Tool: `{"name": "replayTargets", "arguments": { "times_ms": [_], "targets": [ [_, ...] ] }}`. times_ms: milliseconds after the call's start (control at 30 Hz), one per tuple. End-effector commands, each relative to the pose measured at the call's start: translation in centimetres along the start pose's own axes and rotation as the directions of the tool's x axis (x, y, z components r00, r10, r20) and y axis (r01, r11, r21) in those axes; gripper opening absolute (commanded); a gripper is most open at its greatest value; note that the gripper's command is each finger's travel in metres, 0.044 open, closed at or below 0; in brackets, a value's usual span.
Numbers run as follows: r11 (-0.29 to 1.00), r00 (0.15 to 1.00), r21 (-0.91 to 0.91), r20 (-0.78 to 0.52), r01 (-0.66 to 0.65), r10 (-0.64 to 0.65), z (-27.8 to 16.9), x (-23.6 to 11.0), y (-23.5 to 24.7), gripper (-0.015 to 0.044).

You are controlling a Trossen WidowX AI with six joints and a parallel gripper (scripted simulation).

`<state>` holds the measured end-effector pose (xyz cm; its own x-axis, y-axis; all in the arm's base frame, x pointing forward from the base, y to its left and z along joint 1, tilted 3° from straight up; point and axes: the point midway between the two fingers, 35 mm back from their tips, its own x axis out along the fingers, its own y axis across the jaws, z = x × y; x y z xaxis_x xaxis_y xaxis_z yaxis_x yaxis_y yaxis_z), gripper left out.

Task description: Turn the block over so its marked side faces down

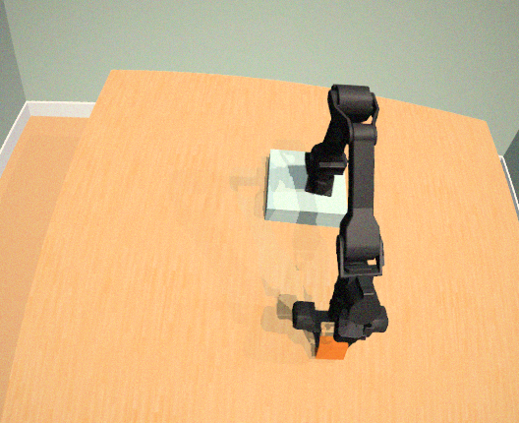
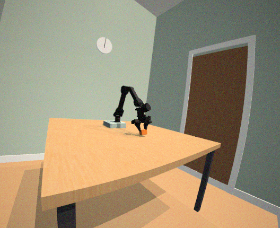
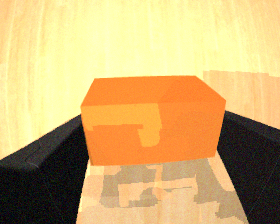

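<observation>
Where the two black fingers converge, a single orange block (image 3: 152,119) sits clamped between them, one finger against each of its end faces, so the hand (image 1: 333,329) is grasping the block. In the wrist view the block fills the gap from finger to finger, its near face showing a patch of lighter and darker orange; whether that is a marking or shadow cannot be told. In the top view only the block's lower part (image 1: 332,349) shows beneath the hand, close above or on the tabletop (image 1: 150,246), with a shadow just beside it; whether it touches the wood cannot be told. It lies toward the near edge of the tabletop, right of the middle, well away from every corner. There is one arm (image 1: 362,197), reaching from one pale square base plate (image 1: 288,197) that sits further back toward the far edge. In the exterior view there is one round wall clock (image 2: 104,45) and one brown door (image 2: 216,111) beyond the tabletop's right edge.
</observation>
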<state>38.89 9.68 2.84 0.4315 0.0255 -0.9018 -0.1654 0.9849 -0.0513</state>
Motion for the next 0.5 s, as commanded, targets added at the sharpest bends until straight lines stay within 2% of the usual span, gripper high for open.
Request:
{"name": "replayTargets", "arguments": {
  "times_ms": [0,167,467],
  "targets": [
    [1.0,0.998,-0.005,0.071,0.003,-0.003,-0.04,-0.39,-0.08,0.0],
    [1.0,0.99,-0.004,0.138,0.003,-0.003,-0.35,-0.63,-0.12,0.0],
    [1.0,0.986,-0.004,0.169,0.003,-0.002,-0.31,-0.2,-0.08,0.0]
  ]
}}
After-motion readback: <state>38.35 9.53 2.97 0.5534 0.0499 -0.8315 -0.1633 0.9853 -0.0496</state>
